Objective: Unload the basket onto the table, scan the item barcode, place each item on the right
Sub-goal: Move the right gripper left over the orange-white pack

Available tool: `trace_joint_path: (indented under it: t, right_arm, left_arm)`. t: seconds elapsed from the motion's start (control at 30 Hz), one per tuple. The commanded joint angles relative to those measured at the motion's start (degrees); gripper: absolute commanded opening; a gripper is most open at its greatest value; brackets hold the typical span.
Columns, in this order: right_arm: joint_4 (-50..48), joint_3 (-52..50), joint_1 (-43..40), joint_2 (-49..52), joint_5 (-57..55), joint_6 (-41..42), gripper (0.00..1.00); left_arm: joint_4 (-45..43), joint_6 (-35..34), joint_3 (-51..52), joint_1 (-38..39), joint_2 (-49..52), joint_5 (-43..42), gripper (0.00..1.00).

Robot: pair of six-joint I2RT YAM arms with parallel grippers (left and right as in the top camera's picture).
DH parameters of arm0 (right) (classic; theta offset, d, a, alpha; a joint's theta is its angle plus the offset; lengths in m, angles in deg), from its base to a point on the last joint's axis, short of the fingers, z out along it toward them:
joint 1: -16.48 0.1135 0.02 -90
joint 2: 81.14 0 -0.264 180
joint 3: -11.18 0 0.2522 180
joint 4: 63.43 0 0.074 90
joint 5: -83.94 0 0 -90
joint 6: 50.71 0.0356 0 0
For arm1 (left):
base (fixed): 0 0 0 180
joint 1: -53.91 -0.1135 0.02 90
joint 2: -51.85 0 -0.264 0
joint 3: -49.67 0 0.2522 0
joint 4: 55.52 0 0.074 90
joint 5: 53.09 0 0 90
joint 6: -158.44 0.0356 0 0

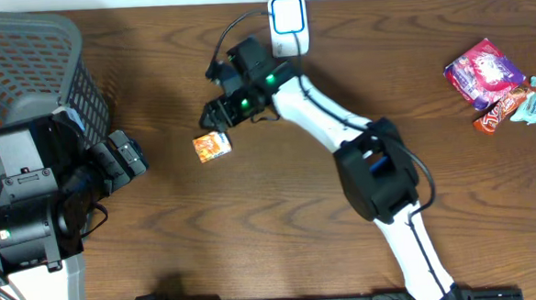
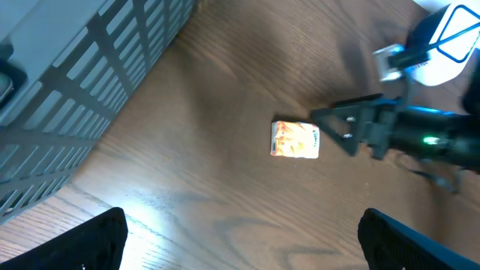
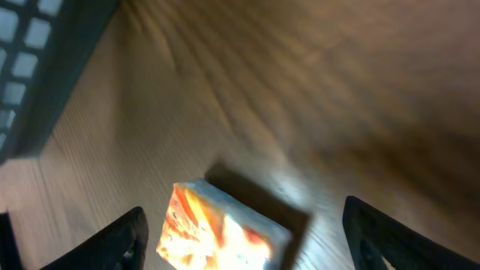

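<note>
Overhead, we see the orange packet (image 1: 212,146) lying left of the tabletop's middle and the likely scanner (image 1: 288,25) at the far edge; nothing is lifted yet. Left wrist: our left gripper (image 2: 240,244) hangs spread and empty. Right wrist: the right gripper (image 3: 251,236) is just short of the orange packet, spread, not gripping.

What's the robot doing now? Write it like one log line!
right gripper: open, near box | left gripper: open, by basket | box: on table, unheld

White arms (image 1: 321,115), black joints (image 1: 377,174)
</note>
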Motion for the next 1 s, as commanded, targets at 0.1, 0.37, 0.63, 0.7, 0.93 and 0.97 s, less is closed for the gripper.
trace_joint_path:
  t: [0.1, 0.37, 0.63, 0.7, 0.93, 0.97]
  right_arm:
    - [3.72, -0.11, 0.87, 1.55, -0.66, 0.81, 0.48]
    - [22.58, 0.07, 0.87, -1.44, 2.40, -5.92, 0.46]
    - [21.88, 0.07, 1.11, -8.48, -4.92, -8.07, 0.52]
    - [16.17, 0.07, 0.90, -9.16, -6.32, -7.80, 0.51]
    - [1.79, 0.07, 1.40, -5.68, -6.47, 2.60, 0.03]
    - [0.37, 0.04, 1.66, -4.66, -6.47, 4.02, 0.01]
  left_arm:
    - [0.00, -0.26, -0.55, -0.17, 0.00, 0.33, 0.98]
    - [0.00, -0.28, -0.55, -0.17, 0.00, 0.33, 0.98]
    - [0.00, -0.26, -0.55, -0.17, 0.00, 0.33, 0.98]
    - [0.00, -0.26, -0.55, -0.17, 0.00, 0.33, 0.98]
    - [0.00, -0.26, -0.55, -0.17, 0.00, 0.33, 0.98]
    - [0.00, -0.26, -0.55, -0.17, 0.00, 0.33, 0.98]
